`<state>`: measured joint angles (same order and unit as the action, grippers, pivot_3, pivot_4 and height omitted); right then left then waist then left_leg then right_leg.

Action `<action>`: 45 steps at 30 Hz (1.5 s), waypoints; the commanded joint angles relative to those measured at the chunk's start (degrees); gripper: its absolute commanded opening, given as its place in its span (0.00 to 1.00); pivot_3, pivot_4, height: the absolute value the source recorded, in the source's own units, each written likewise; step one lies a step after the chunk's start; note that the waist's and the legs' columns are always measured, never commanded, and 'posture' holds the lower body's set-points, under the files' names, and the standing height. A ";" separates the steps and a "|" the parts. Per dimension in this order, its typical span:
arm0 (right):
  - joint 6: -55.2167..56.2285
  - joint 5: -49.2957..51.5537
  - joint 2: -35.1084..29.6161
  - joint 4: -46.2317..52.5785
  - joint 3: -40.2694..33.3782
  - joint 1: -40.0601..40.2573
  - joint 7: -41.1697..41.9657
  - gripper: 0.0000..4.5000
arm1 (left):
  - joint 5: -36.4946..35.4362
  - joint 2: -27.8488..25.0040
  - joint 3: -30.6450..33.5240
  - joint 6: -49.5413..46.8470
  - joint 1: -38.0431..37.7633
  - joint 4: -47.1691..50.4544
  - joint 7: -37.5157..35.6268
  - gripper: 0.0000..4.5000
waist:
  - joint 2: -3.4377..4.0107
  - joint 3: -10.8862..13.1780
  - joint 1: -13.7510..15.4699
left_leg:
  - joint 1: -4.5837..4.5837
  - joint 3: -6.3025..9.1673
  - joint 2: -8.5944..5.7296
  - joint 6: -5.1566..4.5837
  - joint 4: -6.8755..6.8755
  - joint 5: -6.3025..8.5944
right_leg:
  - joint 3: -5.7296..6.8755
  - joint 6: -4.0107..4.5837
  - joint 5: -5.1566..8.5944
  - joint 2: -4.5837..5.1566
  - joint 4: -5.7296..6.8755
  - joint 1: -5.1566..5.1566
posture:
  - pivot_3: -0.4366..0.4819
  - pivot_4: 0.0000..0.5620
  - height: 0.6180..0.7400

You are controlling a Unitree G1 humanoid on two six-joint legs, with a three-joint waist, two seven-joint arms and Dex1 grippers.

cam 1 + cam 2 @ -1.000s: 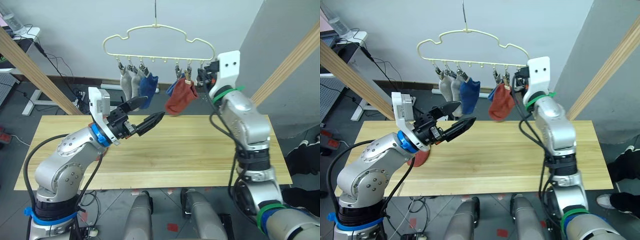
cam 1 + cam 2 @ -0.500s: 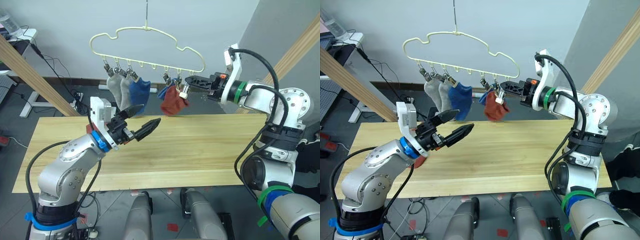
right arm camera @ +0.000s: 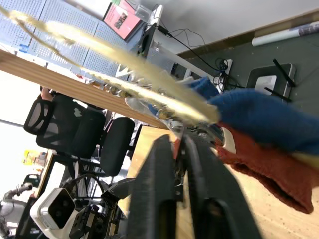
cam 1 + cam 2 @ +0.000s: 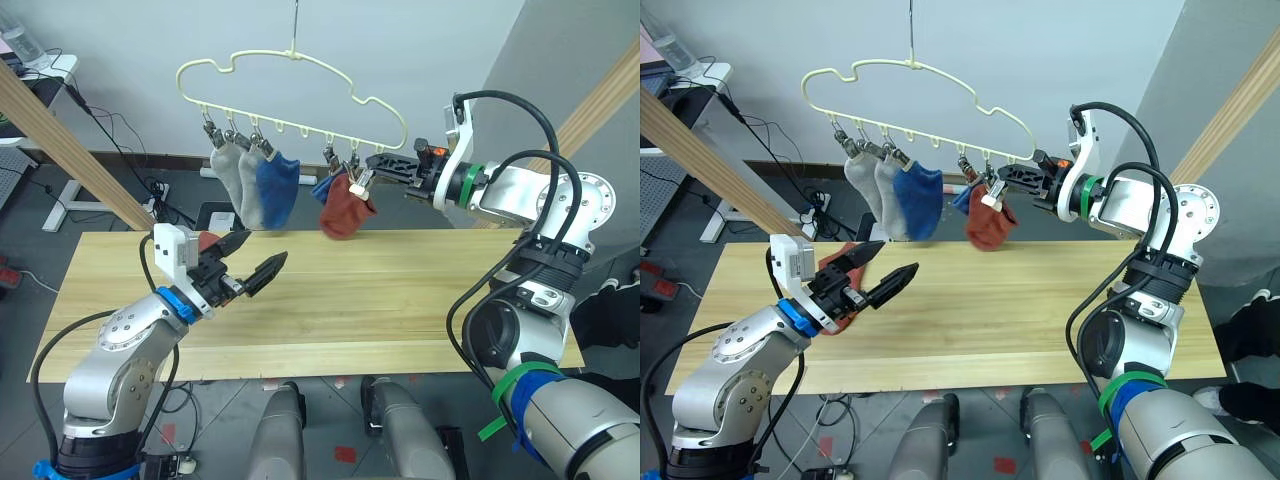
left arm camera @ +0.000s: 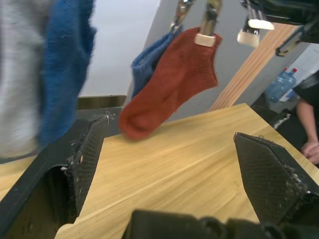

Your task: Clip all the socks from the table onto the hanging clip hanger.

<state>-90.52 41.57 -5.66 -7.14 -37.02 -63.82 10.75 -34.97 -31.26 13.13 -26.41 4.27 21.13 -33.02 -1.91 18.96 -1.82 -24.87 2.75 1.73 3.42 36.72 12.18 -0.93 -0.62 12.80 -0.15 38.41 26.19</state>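
Observation:
The pale-yellow clip hanger (image 4: 300, 75) hangs above the far edge of the table (image 4: 400, 290). Two light grey socks (image 4: 235, 178), a blue sock (image 4: 272, 185), a second blue sock (image 4: 325, 187) and a rust-red sock (image 4: 345, 212) hang from its clips. Another rust-red sock (image 4: 207, 240) lies on the table, partly hidden behind my left gripper (image 4: 265, 248). That gripper is open and empty, well above the table's left half. My right gripper (image 4: 378, 167) is shut on a clip just right of the hanging red sock (image 5: 174, 84).
Slanting wooden poles stand at the left (image 4: 60, 140) and right (image 4: 590, 110) of the table. A desk with cables (image 4: 40, 75) is at the far left. A person's arm (image 5: 306, 119) is beyond the table's right end.
My left gripper has dropped and drawn back to the left, away from the hanger, while the red sock stays clipped. The right gripper stays at the clips. The hanger has shifted.

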 commanded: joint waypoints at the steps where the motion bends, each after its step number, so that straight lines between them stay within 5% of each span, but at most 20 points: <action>1: -0.54 1.10 -0.37 2.32 0.42 -1.18 -0.20 0.01 | 6.22 -0.97 2.30 4.30 -0.59 -6.75 2.39 1.00 | 0.00 0.00 -0.02 | 0.01 0.00 0.01 0.00 -0.03 0.00 | 0.01 0.00 0.00 -0.01 0.00 0.01 | 0.49 0.55 1.00; 4: -0.61 1.12 -0.51 2.21 0.54 -1.09 -0.33 0.01 | 9.73 -1.15 2.21 7.36 0.10 -10.84 2.93 1.00 | 0.00 0.00 -0.10 | 0.02 0.01 0.06 0.00 -0.05 0.00 | 0.02 0.00 0.00 -0.06 0.02 0.03 | 0.49 0.55 1.00; 10: -1.76 1.82 -0.05 3.53 1.48 -1.05 -0.27 0.01 | 19.77 -2.36 0.03 13.47 7.98 -34.14 6.16 1.00 | -0.01 -0.01 0.00 | 0.01 0.02 0.04 0.00 -0.04 0.00 | 0.06 0.00 0.00 -0.04 0.03 0.03 | 0.49 0.53 1.00; 18: -1.98 2.31 -0.10 4.26 1.84 -0.63 -0.49 0.01 | 24.86 -2.55 -1.77 18.04 20.24 -57.06 5.20 1.00 | -0.03 -0.02 0.00 | -0.03 0.03 -0.02 0.00 -0.05 0.00 | 0.10 0.00 -0.01 0.06 0.05 0.04 | 0.47 0.51 1.00; 31: -1.98 2.67 -0.11 5.38 1.72 -0.03 -1.71 0.01 | 27.29 -2.50 -2.26 15.53 27.63 -72.08 5.00 1.00 | -0.03 -0.03 -0.20 | 0.01 0.04 -0.03 0.00 -0.03 0.00 | 0.12 0.23 -0.15 0.10 0.26 0.08 | 0.44 0.53 1.00; 38: -1.98 2.68 -0.18 5.12 1.68 -0.07 -1.97 0.00 | 27.26 -2.80 -1.73 15.12 27.63 -72.88 3.51 0.67 | -0.03 -0.03 -0.29 | 0.09 0.04 -0.02 0.00 0.00 0.00 | 0.11 0.21 -0.13 0.10 0.42 0.07 | 0.44 0.54 1.00; 45: -1.98 2.28 -0.10 4.20 1.57 -0.61 -1.69 0.00 | 27.39 -3.13 -1.66 15.24 26.99 -72.19 2.53 0.57 | -0.03 -0.03 -0.33 | 0.09 0.04 -0.03 0.00 0.01 0.00 | 0.11 0.19 -0.12 0.10 0.44 0.07 | 0.45 0.55 1.00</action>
<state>-92.04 42.04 -5.64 -4.08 -34.98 -63.72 8.55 -7.75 -34.07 11.65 -9.94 32.94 -50.11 -29.58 -1.94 18.93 -2.16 -24.78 2.79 1.71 3.43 36.73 12.17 -0.82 -0.42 12.67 -0.05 38.85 26.26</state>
